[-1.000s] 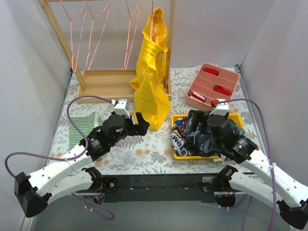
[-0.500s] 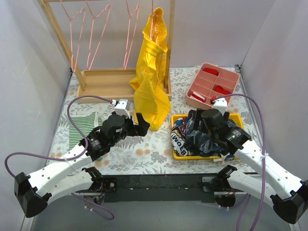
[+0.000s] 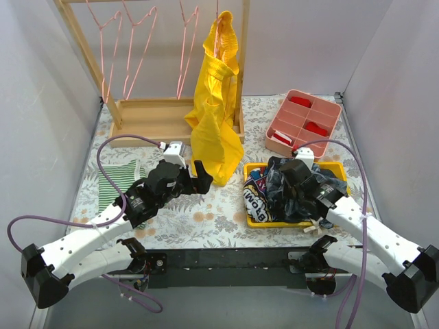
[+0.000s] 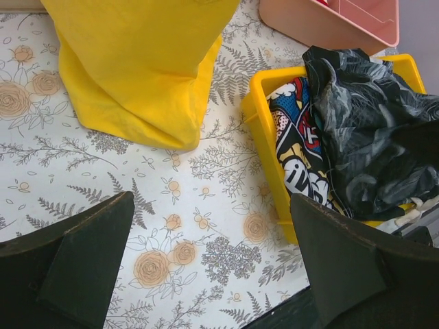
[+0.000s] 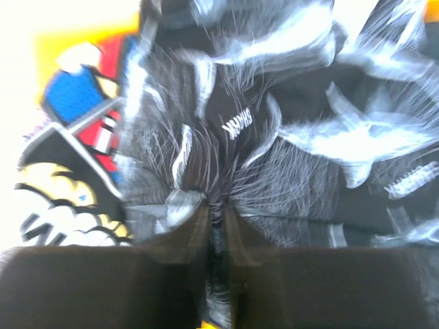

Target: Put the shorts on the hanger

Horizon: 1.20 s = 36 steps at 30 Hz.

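In the yellow plastic tray (image 3: 256,222) at the near right of the table, we see the shorts (image 3: 296,193) heaped in a soft, crumpled mound. The dark fabric is marbled with pale grey leaf shapes and lies partly over a comic-print cloth (image 3: 254,201). The right gripper (image 5: 218,214) is pressed into the heap. Its two dark fingers are pinched nearly together on a gathered fold of the shorts, though that view is blurred. The left gripper (image 4: 211,226) hangs over the flower-printed tablecloth (image 4: 171,199) with its jaws spread wide and holding nothing, just near of the limp yellow garment (image 3: 214,103). At the far left, thin pink wire hangers (image 3: 140,41) dangle from a wooden rack (image 3: 82,48), well apart from the shorts.
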Tool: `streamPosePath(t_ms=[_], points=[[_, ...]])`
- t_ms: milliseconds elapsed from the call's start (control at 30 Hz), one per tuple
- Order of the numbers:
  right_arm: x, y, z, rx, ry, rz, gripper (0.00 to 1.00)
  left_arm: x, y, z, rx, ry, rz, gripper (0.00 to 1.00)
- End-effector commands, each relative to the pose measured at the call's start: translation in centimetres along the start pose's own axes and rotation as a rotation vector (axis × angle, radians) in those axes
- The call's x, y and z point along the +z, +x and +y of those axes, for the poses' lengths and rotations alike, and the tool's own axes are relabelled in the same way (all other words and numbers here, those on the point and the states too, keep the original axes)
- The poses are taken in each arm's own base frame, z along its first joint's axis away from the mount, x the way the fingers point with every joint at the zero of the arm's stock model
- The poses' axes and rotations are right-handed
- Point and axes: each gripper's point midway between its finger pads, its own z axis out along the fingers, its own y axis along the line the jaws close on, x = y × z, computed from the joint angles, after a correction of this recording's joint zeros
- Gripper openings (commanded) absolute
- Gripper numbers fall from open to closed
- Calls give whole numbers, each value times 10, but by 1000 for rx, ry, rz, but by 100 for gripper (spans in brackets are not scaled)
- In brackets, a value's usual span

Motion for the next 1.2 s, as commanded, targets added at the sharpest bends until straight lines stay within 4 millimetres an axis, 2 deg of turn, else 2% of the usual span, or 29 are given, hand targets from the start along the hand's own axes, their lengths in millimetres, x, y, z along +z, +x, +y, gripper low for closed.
streamPosePath(t_ms=[0, 33, 67, 167, 200, 233, 267, 300, 400, 433, 467, 500, 533, 567, 700, 733, 833, 867, 933, 967, 1033, 1067, 1100, 1133, 1167], points=[[-53, -91, 14, 79, -75, -227, 1, -10, -21, -4, -13, -5, -44, 98], [-62, -99, 14, 69, -82, -241, 1, -11, -22, -5, -14, -4, -46, 98], [-81, -122, 18, 90, -115, -292, 1, -12, -23, -5, -12, -4, -46, 98], [-109, -150, 26, 78, -177, -340, 1, -18, -31, -8, -13, 3, -59, 98], [-127, -170, 31, 91, -213, -382, 1, -21, -37, -11, -11, 11, -72, 98], [-139, -182, 35, 95, -245, -406, 1, -23, -39, -12, -9, 14, -73, 98], [-150, -189, 42, 87, -292, -415, 1, -25, -41, -12, -8, 13, -77, 98], [-169, -208, 48, 89, -331, -456, 1, -29, -46, -14, -6, 22, -89, 98], [-193, -230, 69, 68, -440, -477, 1, -35, -53, -17, 5, 36, -103, 98], [-215, -246, 73, 81, -492, -520, 1, -39, -60, -20, 6, 47, -118, 98], [-221, -250, 88, 59, -554, -506, 1, -41, -62, -22, 9, 52, -120, 98], [-228, -255, 95, 53, -592, -509, 1, -43, -65, -23, 13, 60, -128, 98], [-249, -268, 99, 63, -645, -544, 1, -47, -70, -27, 25, 76, -135, 98], [-249, -269, 115, 41, -698, -515, 1, -50, -73, -30, 27, 92, -141, 98], [-263, -282, 147, 25, -826, -488, 1, -65, -83, -47, 76, 186, -151, 90], [-262, -282, 153, 28, -836, -477, 1, -69, -84, -51, 84, 208, -149, 88], [-237, -267, 175, 11, -841, -414, 1, -84, -89, -56, 115, 258, -175, 83], [-212, -248, 180, -8, -811, -354, 1, -91, -92, -55, 124, 263, -188, 80], [-188, -228, 181, -23, -774, -306, 1, -96, -91, -54, 139, 273, -192, 77], [-164, -206, 173, -25, -714, -266, 1, -99, -87, -55, 159, 292, -177, 76], [-140, -189, 161, -19, -644, -253, 1, -99, -82, -56, 169, 303, -156, 69], [-133, -191, 151, 0, -591, -294, 8, -97, -76, -55, 176, 301, -133, 66], [-107, -174, 143, -20, -520, -263, 15, -91, -65, -56, 186, 314, -93, 58], [-94, -170, 137, -33, -470, -253, 18, -87, -58, -56, 184, 321, -70, 53], [-75, -156, 136, -69, -427, -190, 27, -82, -54, -58, 175, 326, -58, 46]])
